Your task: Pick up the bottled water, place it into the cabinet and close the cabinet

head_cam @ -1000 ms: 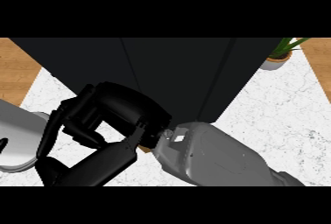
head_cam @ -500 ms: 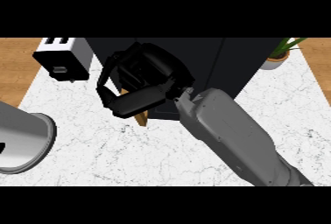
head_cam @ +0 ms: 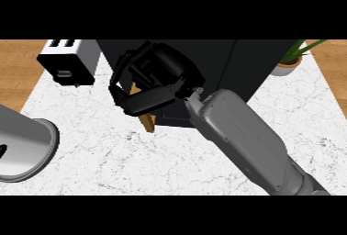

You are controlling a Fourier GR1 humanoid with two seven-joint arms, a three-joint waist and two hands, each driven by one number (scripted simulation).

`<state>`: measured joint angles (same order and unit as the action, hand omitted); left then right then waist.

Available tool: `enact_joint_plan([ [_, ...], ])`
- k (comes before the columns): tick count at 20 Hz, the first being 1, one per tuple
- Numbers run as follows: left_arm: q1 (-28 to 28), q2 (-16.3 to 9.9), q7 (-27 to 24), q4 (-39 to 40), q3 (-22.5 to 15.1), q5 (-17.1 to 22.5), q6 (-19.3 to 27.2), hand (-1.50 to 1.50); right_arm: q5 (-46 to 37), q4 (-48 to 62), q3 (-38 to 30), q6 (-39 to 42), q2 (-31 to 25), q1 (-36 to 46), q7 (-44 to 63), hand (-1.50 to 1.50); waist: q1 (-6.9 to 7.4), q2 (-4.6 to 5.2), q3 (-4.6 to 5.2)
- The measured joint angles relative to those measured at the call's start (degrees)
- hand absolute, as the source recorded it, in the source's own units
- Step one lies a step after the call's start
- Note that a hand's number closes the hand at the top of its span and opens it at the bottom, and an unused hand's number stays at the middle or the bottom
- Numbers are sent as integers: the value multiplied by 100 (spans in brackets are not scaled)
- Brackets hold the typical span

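Note:
My right hand (head_cam: 154, 79) is up against the front of the black cabinet (head_cam: 224, 69), at its left part. Its fingers are curled, and through the gap between them and the thumb I see only the black cabinet front and a sliver of wood. No bottled water shows anywhere in the head view. A wooden door edge (head_cam: 148, 122) sticks out below the hand, over the marble counter (head_cam: 136, 160). The grey right forearm (head_cam: 244, 137) runs from the lower right up to the cabinet. At the left edge, a grey-white round object with a flared base stands on the counter.
A white and black toaster (head_cam: 68, 62) stands at the back left, beside the cabinet. A potted plant (head_cam: 291, 62) sits at the back right. Wooden floor shows past the counter's left and right edges.
The right hand has moved up and to the right, from the counter's front to the cabinet's front. The toaster has come into view, and the grey-white object at the left edge has stayed in place.

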<state>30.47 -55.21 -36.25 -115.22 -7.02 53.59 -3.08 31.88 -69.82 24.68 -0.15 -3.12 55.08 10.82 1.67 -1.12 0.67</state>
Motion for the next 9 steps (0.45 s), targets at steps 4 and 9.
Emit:
enact_joint_plan([
  [4,-56,16,142,-157,8,40,76,-150,-92,99,-25,51,-22,27,-127,-150,34,-12,14],
  [9,-82,87,218,-259,-84,-55,132,-150,-176,169,-48,79,-32,33,-272,-150,57,-20,28],
])
